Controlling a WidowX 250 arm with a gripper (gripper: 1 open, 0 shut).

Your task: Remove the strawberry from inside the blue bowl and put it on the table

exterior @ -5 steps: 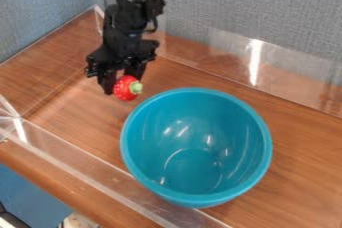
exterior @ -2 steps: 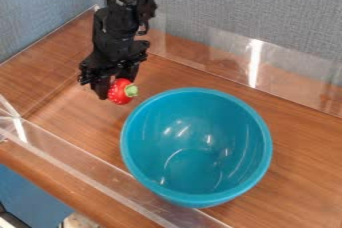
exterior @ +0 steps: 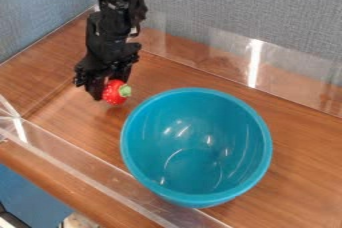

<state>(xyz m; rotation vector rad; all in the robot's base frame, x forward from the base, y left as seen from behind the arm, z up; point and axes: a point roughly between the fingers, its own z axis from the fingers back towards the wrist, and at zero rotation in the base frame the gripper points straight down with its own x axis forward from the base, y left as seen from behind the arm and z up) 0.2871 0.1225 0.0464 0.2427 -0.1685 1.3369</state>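
Since the earlier frames, arm and berry have shifted left, further from the bowl (exterior: 197,147); the bowl has not moved.

Claw (exterior: 110,86) sits left of the bowl and beyond its rim, pointing steeply down at the desk (exterior: 54,82). Jaws part-closed, standing on either side of the strawberry (exterior: 116,91). Berry is pinched between them, red body showing below and to the right of the black fingers, a speck of green on its right side. Cannot tell whether the berry touches the desk or hangs just above it; it is very low.

Bowl: upright, teal-blue, glossy, nothing inside. Its left rim is near the berry but clear of it, a strip of bare wood between them.

Arm (exterior: 115,17) rises from the claw toward the top edge of the frame, left of the bowl, dark against the grey backdrop.

Clear acrylic walls (exterior: 274,64) edge the desk: one runs behind the bowl, one along the near edge in front of it, another on the far left past the claw.
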